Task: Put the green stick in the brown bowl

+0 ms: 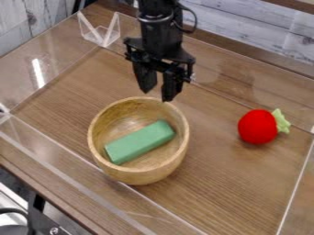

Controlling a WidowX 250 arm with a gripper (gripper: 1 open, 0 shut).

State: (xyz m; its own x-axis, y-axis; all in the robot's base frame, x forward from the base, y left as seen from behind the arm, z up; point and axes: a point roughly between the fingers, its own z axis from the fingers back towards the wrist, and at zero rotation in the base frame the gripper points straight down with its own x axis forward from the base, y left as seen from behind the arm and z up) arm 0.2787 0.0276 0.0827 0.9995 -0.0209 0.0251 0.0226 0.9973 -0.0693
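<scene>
The green stick lies flat inside the brown bowl, slanted from lower left to upper right. The bowl sits on the wooden table at centre left. My gripper hangs just above the bowl's far rim, pointing down. Its two dark fingers stand apart, so it is open, and nothing is between them. It touches neither the stick nor the bowl.
A red strawberry-like toy with a green top rests on the table to the right of the bowl. Clear plastic walls fence the table on all sides. A clear folded stand sits at the back left.
</scene>
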